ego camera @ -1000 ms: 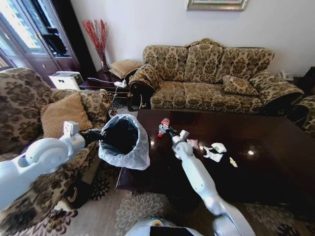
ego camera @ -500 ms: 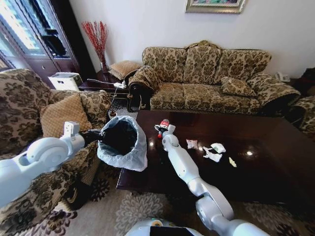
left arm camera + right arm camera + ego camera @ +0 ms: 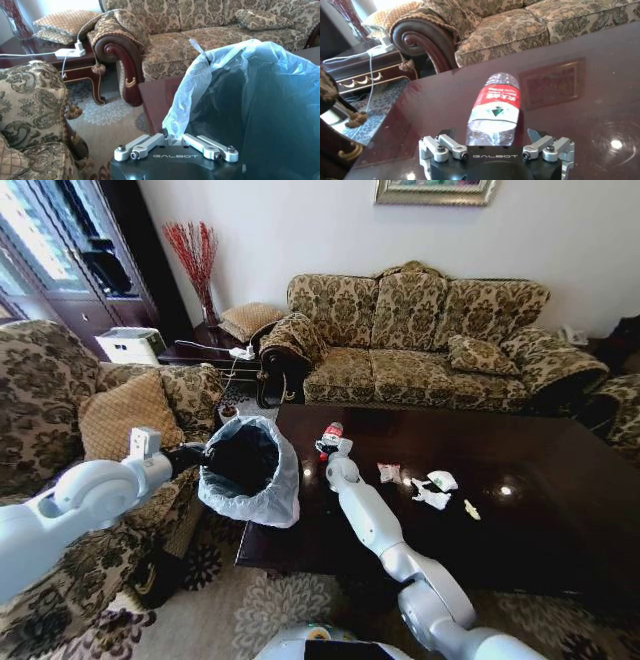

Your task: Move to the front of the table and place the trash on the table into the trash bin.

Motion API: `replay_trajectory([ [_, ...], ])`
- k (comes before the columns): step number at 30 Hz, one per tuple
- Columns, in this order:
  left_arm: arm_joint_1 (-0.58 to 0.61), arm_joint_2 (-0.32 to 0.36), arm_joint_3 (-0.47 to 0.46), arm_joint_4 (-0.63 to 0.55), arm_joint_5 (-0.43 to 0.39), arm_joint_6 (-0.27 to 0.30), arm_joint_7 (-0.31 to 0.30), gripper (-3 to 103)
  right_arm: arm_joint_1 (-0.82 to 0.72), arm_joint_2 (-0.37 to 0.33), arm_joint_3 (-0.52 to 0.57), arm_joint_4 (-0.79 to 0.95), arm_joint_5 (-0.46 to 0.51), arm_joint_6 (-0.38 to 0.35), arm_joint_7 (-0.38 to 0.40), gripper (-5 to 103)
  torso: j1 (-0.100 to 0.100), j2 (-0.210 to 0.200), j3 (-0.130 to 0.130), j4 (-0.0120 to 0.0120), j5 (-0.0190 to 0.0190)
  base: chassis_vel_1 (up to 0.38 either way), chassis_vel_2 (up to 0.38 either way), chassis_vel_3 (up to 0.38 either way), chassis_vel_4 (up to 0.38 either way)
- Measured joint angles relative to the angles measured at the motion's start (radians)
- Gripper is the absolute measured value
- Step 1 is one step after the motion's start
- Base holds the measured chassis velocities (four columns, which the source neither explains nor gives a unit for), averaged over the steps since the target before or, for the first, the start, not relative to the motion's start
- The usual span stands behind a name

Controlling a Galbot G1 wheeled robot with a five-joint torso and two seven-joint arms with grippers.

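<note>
Now reached farther toward the table's (image 3: 560, 480) left edge, right gripper (image 3: 492, 144) spread wide around the lying plastic bottle (image 3: 495, 108) for a grasp, left gripper (image 3: 176, 144) pinching the trash bin's (image 3: 245, 470) liner alongside.

My right gripper (image 3: 331, 447) now sits further toward the table's (image 3: 560, 520) far left corner than a second ago, right at the bottle (image 3: 493, 108). My forearm stretches out flatter and longer across the dark wood than before. The bottle now lies between my spread fingers (image 3: 438, 144), its near end at my palm, jaws not yet closed on it.
</note>
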Motion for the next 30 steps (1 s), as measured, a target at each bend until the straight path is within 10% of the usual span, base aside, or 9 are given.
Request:
replay_trajectory([
  [19, 0.001, 0.002, 0.007, -0.012, -0.002, -0.020, 0.010, 0, 0.025, -0.001, 0.028, -0.108, -0.037, 0.004, -0.118, 79, 0.000, 0.000, 0.000, 0.0003, -0.0001, 0.000, 0.000, 0.000, 0.000],
  [30, -0.002, 0.012, 0.009, -0.005, -0.004, -0.026, 0.010, 0, 0.025, -0.001, 0.036, -0.119, -0.031, 0.001, -0.150, 36, 0.000, 0.000, 0.000, 0.0002, -0.0001, 0.000, 0.000, 0.000, 0.000],
])
